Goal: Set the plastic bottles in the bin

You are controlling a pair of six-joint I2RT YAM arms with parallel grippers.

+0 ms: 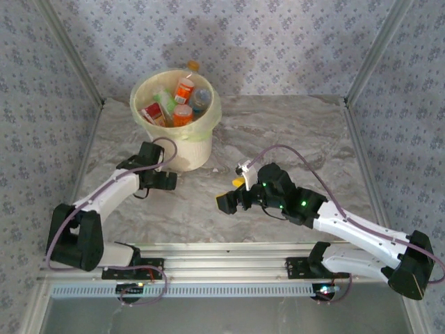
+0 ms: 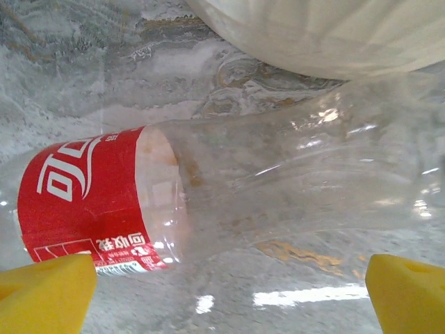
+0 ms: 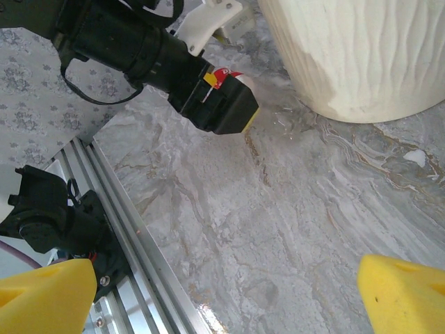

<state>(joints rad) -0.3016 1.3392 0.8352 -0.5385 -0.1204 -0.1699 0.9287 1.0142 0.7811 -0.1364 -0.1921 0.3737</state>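
Marbled counter (image 1: 292, 132) carries the bin (image 1: 188, 149) back left, several bottles (image 1: 182, 101) inside. A red-labelled bottle (image 2: 208, 188) lies beside its base, just ahead of the wide-spread left fingers (image 2: 45, 296). Best to straddle its clear body squarely, then close gently. The right fingers (image 3: 42, 299) are wide and empty.

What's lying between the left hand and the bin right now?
A clear bottle with a red label lies on its side on the table, between the open left hand and the bin, in the left wrist view.
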